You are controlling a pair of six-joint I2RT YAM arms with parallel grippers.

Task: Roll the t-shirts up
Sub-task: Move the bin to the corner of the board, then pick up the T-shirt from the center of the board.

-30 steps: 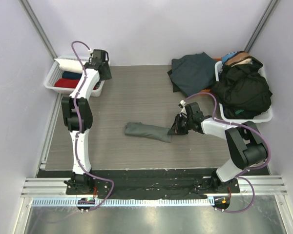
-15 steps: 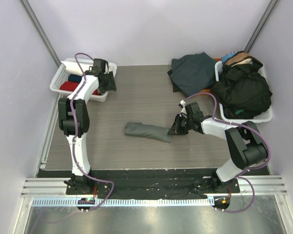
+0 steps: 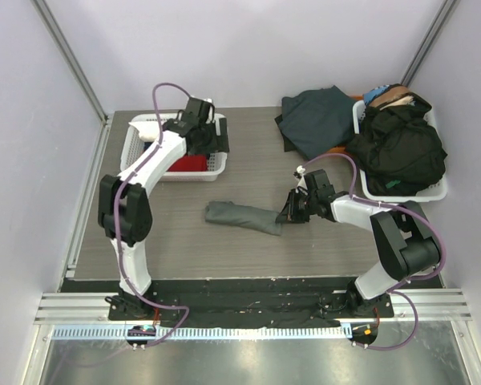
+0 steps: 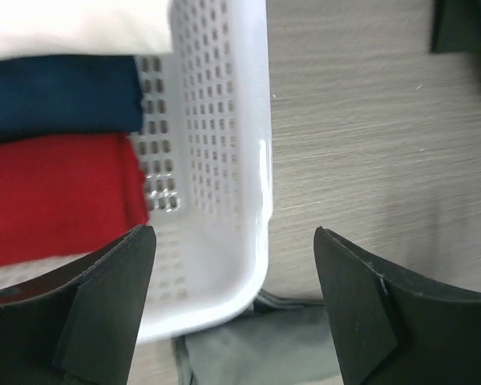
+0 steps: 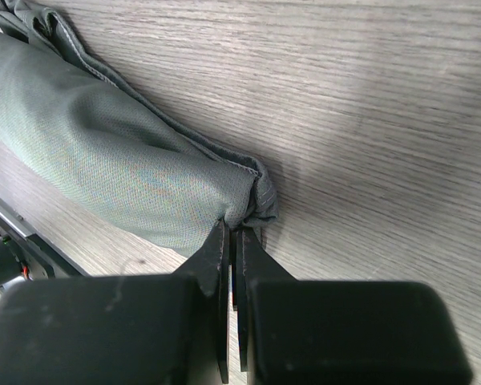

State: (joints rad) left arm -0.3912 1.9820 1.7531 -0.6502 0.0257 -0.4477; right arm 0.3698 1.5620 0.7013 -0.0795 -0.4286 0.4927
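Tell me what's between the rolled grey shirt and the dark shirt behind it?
Bare tabletop and part of the right gripper between rolled grey shirt and dark shirt, in the top view.

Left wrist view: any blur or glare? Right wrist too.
Left wrist: left gripper's fingers dark and soft-edged, glare streak on the white basket rim. Right wrist: sage-grey shirt sharp, weave visible; right gripper body black, detail lost; soft shadow beside the shirt's end.
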